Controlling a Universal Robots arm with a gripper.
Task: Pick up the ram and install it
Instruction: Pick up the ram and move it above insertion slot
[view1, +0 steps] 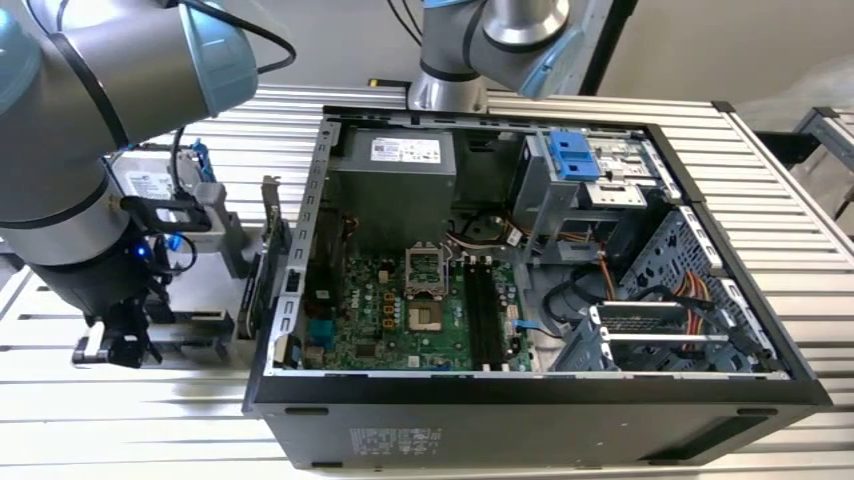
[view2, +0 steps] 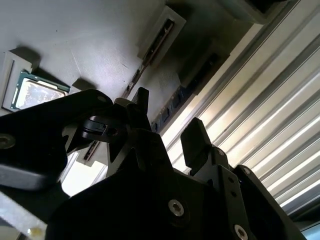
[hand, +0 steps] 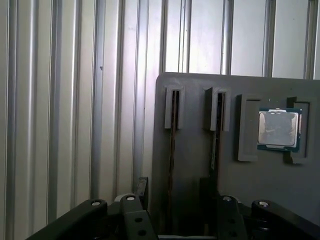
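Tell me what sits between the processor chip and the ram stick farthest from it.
Another ram stick, standing on edge, lies between the processor chip and the far ram stick, as seen in the first wrist view.

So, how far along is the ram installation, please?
Done: nothing yet; the thin dark ram stick stands edge-up in the grey holder tray. In hand: the open black gripper sits low at that tray, fingers either side of the stick. Left: the pick-up and the install into the open black computer case.
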